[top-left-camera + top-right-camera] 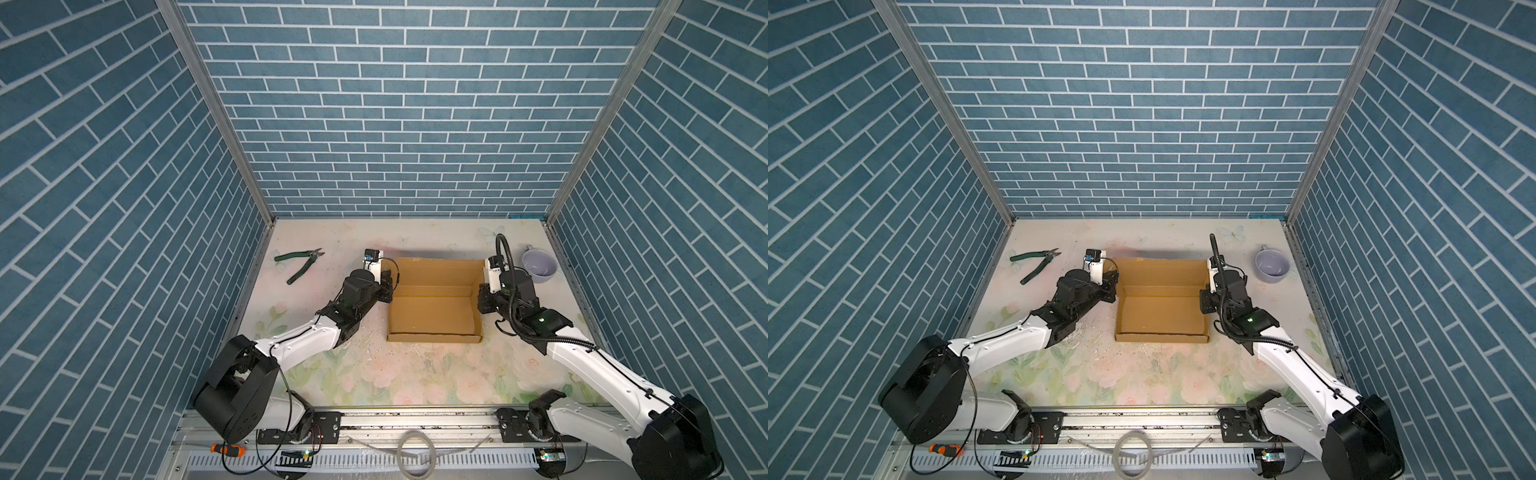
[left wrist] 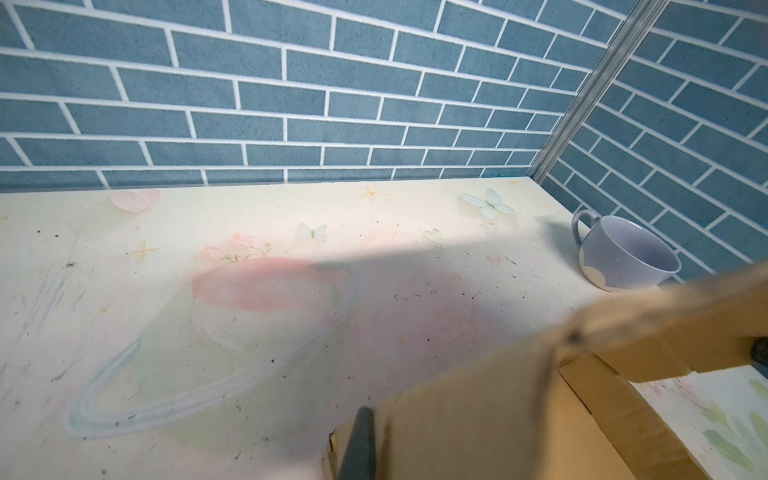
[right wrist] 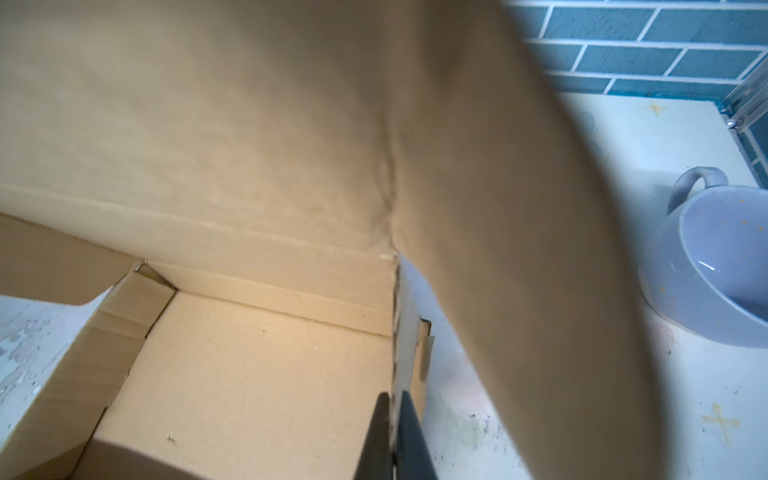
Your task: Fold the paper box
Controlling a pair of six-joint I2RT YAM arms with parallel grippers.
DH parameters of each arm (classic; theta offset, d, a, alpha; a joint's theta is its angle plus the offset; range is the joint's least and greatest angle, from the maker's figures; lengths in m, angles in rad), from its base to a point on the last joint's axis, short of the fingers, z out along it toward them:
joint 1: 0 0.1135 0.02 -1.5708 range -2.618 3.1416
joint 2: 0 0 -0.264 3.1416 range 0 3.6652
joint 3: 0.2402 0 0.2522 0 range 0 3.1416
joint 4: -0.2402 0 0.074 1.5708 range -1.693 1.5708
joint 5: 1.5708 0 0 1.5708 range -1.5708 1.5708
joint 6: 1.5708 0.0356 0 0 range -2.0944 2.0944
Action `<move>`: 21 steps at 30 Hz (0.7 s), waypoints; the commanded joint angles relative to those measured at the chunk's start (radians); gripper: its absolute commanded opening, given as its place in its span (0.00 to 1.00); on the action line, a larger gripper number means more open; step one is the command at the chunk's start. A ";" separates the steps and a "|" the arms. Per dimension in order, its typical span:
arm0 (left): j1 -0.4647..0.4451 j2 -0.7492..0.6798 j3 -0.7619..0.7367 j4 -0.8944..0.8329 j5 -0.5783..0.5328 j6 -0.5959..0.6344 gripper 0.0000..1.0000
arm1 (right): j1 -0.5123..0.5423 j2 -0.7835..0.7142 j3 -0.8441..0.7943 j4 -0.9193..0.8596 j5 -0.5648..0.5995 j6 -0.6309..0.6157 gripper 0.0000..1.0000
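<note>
At the shallow brown cardboard box's (image 1: 432, 320) walls, left gripper (image 1: 390, 291) and right gripper (image 3: 394, 403) pinch closed; best kept level

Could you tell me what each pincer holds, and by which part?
Both grip the brown corrugated cardboard box: left pincer its left wall, right pincer its right wall.

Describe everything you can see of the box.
The box is plain brown corrugated cardboard, folded into a shallow, empty, open tray resting on the table. Its lid panel stands up along the far side. The left gripper pinches its left wall, and the right gripper pinches its right wall.
</note>
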 commanded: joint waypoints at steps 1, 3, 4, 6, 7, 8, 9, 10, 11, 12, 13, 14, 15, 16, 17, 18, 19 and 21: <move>-0.023 0.019 0.081 0.034 0.043 0.031 0.00 | 0.021 0.016 -0.009 0.138 -0.011 0.026 0.00; -0.023 0.042 0.121 0.025 0.055 0.043 0.00 | 0.021 0.026 -0.008 0.175 -0.004 0.023 0.00; -0.023 0.048 0.131 0.021 0.060 0.045 0.00 | 0.021 0.027 -0.014 0.192 -0.001 0.021 0.00; -0.023 0.054 0.127 0.008 0.067 0.046 0.01 | 0.021 0.023 -0.030 0.208 -0.002 0.011 0.00; -0.024 0.053 0.116 0.005 0.065 0.044 0.02 | 0.021 0.017 -0.043 0.212 0.004 0.005 0.00; -0.023 0.050 0.097 0.003 0.060 0.041 0.04 | 0.021 0.005 -0.061 0.220 0.008 0.001 0.00; -0.023 0.046 0.078 -0.002 0.057 0.036 0.05 | 0.020 -0.007 -0.080 0.232 0.009 -0.002 0.00; -0.022 0.042 0.063 -0.011 0.057 0.034 0.07 | 0.021 -0.014 -0.096 0.244 0.011 -0.003 0.00; -0.021 0.037 0.051 -0.023 0.054 0.030 0.09 | 0.020 -0.021 -0.109 0.252 0.012 -0.003 0.00; -0.021 0.033 0.040 -0.031 0.053 0.024 0.11 | 0.020 -0.024 -0.120 0.258 0.012 -0.002 0.00; -0.021 0.030 0.033 -0.037 0.053 0.022 0.13 | 0.020 -0.026 -0.129 0.264 0.015 -0.001 0.00; -0.021 0.027 0.030 -0.050 0.053 0.018 0.16 | 0.019 -0.028 -0.136 0.271 0.014 0.002 0.00; -0.021 0.021 0.029 -0.067 0.056 0.017 0.18 | 0.019 -0.029 -0.141 0.272 0.015 0.002 0.00; -0.021 0.016 0.028 -0.078 0.058 0.017 0.19 | 0.020 -0.031 -0.143 0.271 0.017 0.002 0.00; -0.021 0.010 0.027 -0.093 0.056 0.020 0.20 | 0.020 -0.032 -0.146 0.274 0.020 -0.001 0.00; -0.021 0.004 0.026 -0.102 0.056 0.023 0.20 | 0.020 -0.034 -0.147 0.273 0.020 -0.002 0.00; -0.019 0.000 0.026 -0.110 0.053 0.028 0.20 | 0.020 -0.036 -0.148 0.274 0.020 -0.005 0.00; -0.018 -0.004 0.035 -0.144 0.053 0.036 0.20 | 0.020 -0.034 -0.146 0.271 0.021 -0.017 0.00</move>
